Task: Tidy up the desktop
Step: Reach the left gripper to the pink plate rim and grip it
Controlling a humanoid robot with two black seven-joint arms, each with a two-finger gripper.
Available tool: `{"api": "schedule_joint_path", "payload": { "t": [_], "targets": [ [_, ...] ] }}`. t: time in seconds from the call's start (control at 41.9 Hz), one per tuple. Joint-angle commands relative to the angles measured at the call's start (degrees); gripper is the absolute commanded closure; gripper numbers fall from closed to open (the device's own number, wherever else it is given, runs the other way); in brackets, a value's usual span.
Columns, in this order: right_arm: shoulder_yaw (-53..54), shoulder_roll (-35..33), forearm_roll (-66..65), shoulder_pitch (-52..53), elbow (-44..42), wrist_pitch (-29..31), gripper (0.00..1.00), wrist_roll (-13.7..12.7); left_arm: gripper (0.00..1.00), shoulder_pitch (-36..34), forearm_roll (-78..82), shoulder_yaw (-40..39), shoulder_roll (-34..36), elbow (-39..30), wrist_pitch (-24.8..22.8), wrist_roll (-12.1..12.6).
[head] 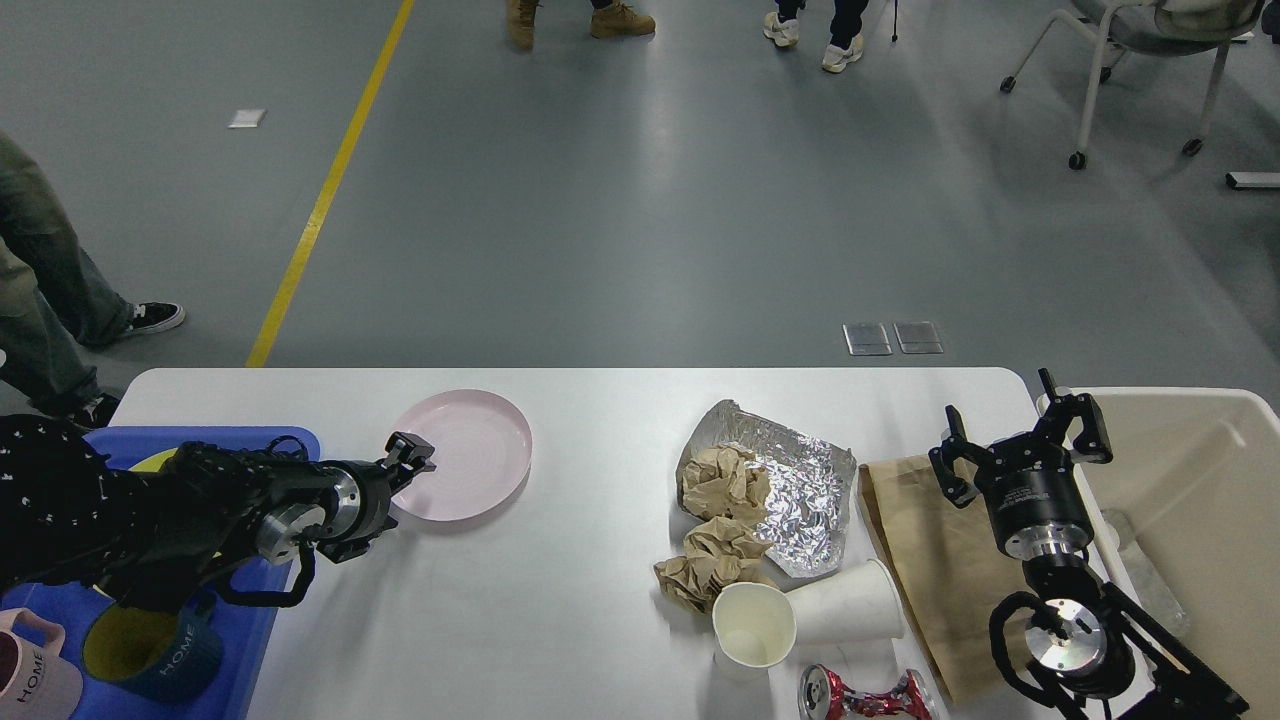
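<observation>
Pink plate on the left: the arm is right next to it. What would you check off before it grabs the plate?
1. Left tool at the plate rim: ok, it overlaps the near left edge.
2. Tool open wide enough for the rim: ok, fingers apart, wider than the thin rim.
3. Plate holds nothing: ok.
4. Desktop around the plate free of clutter: ok, the foil and paper wads sit well to the right.
5. Room in the blue tray: cannot tell, the arm hides much of it; mugs show at its near end.
6. Right tool out of the way: ok, open, far right.
</observation>
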Motion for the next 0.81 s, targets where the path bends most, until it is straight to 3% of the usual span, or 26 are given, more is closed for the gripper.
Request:
{"api": "schedule_joint_path", "payload": {
  "t": [0.0,0.477,0.787],
  "targets": [
    [0.00,0.06,0.00,0.00,0.00,0.00,0.00,0.00,0.32,0.03,-0.06,-0.06,0.35,0.06,-0.06,0.05],
    [0.00,-0.03,0.00,0.00,-0.08,0.00,0.00,0.00,0.46,1.08,-0.32,-1.55,0.62,0.06,-0.14,0.40],
    [0.00,0.06,0.00,0.00,0.00,0.00,0.00,0.00,0.64,1.61,-0.49,-1.73,0.62,-0.03,-0.14,0.49]
  ]
}}
